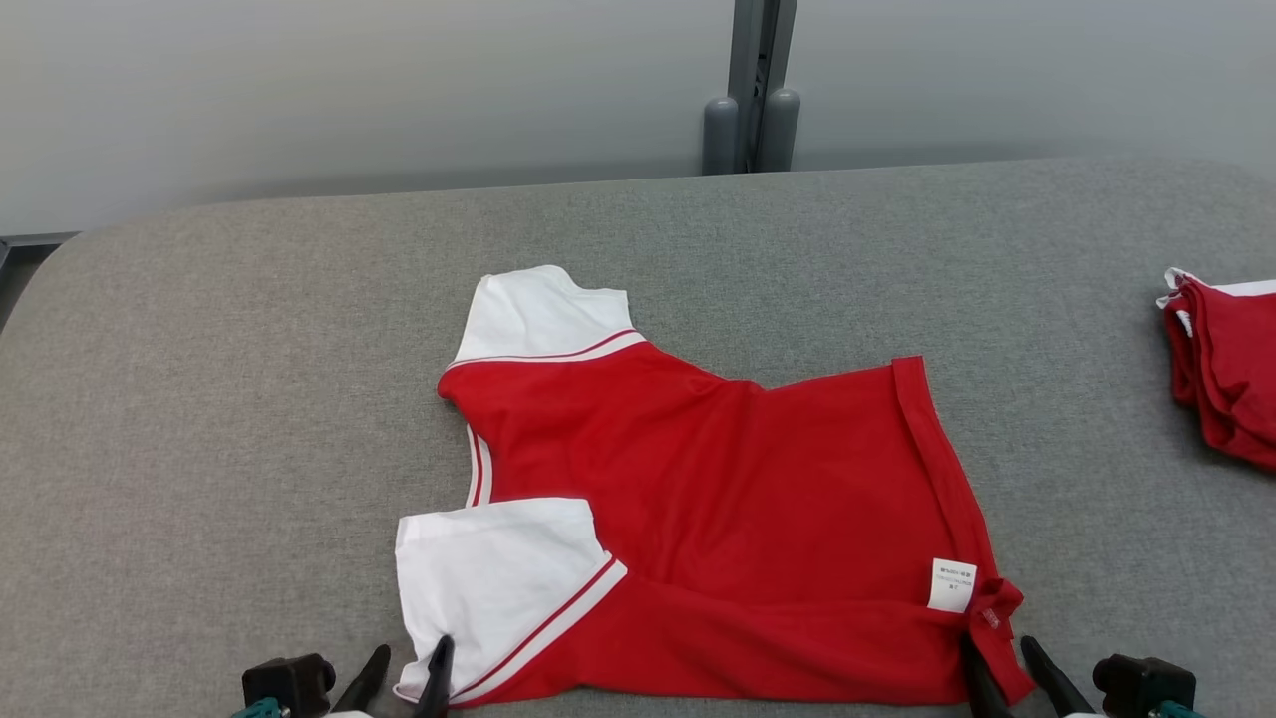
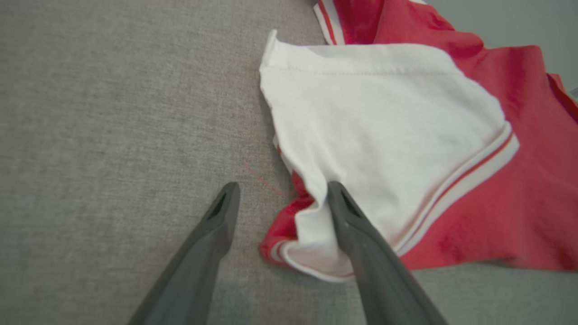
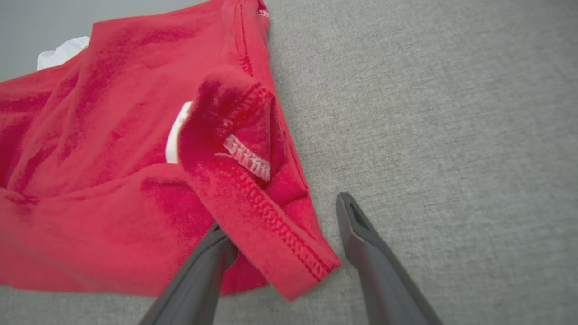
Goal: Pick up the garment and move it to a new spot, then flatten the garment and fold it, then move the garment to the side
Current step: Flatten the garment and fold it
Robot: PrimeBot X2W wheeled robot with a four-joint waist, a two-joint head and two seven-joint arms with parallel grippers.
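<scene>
A red, white-sleeved shirt (image 1: pixel 718 499) lies on the grey fabric worktop (image 1: pixel 229 399). The left gripper (image 1: pixel 414 650), fingers apart, straddles its sleeve edge. The right gripper (image 1: pixel 997 646), also spread, straddles the hem corner.

The garment (image 1: pixel 718 499) is soft, matt knit cloth, and its hem stitching (image 3: pixel 271 212) stands out rough and ridged. Under it the table (image 1: pixel 199 419) wears a coarse, matt woven fabric, while the fingers (image 2: pixel 198 262) of the left gripper (image 2: pixel 283 187) look like smooth dark plastic with a dull sheen.
</scene>
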